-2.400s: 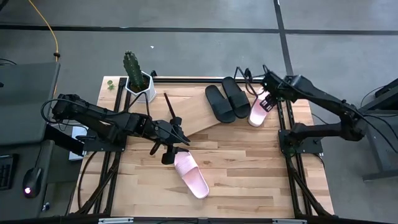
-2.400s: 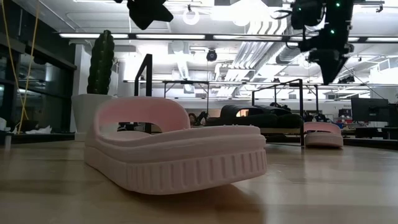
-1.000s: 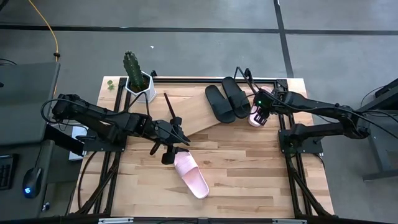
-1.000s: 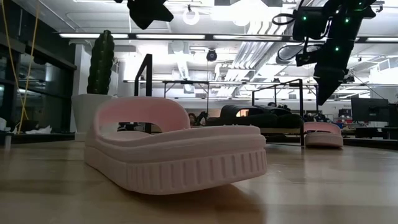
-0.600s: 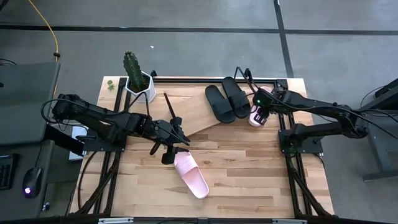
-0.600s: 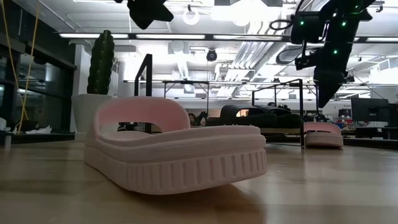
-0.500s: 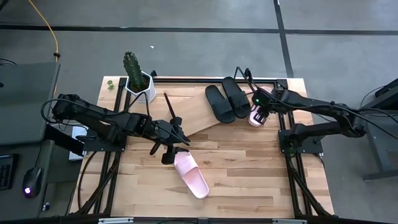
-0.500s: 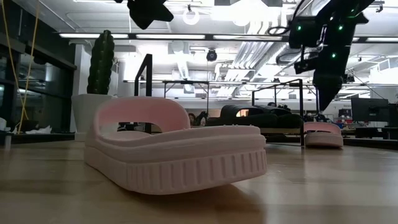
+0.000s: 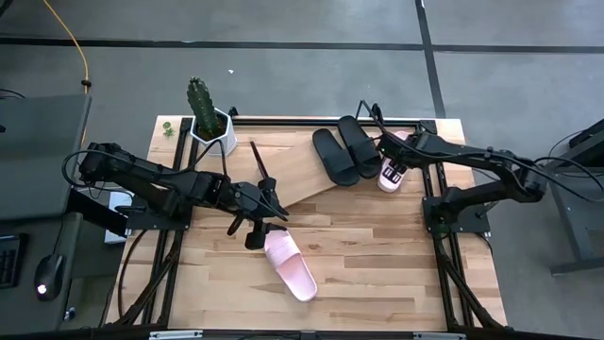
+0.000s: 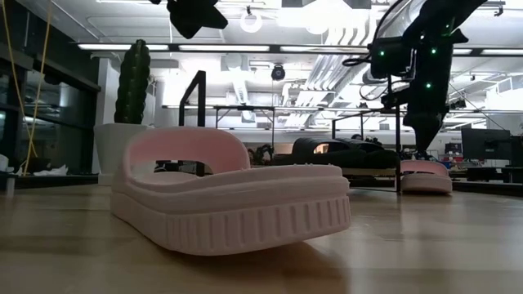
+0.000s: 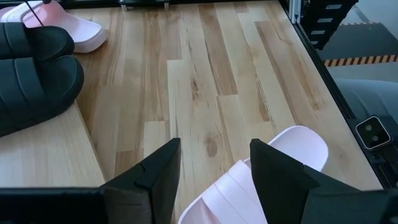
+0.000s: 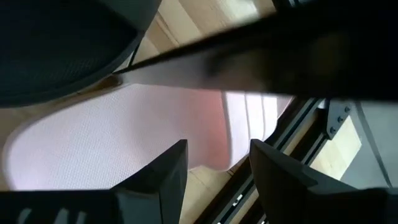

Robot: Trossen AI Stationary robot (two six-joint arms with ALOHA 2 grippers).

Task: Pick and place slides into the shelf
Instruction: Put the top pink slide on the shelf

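Observation:
Two black slides lie side by side on the slanted shelf. One pink slide rests sole-down on the table at the shelf's right end. My right gripper is open just above it, pointing down; the right wrist view shows its footbed close beneath the fingers. The other pink slide lies on the table near the middle. My left gripper is open above and behind it, with the slide below and beyond the fingers in the left wrist view. My right gripper comes from above, pointing down, with its open fingers over the pink slide that lies flat on the table. I cannot tell whether the fingers touch it.
A cactus in a white pot stands at the table's far left corner. Black frame rails run along the table's sides, one right beside the far pink slide. Bare wood lies between the near pink slide and the right rail.
My right gripper has come down toward the pink slide beside the shelf, moving slightly toward the table's left. Both pink slides and the black slides have stayed in place.

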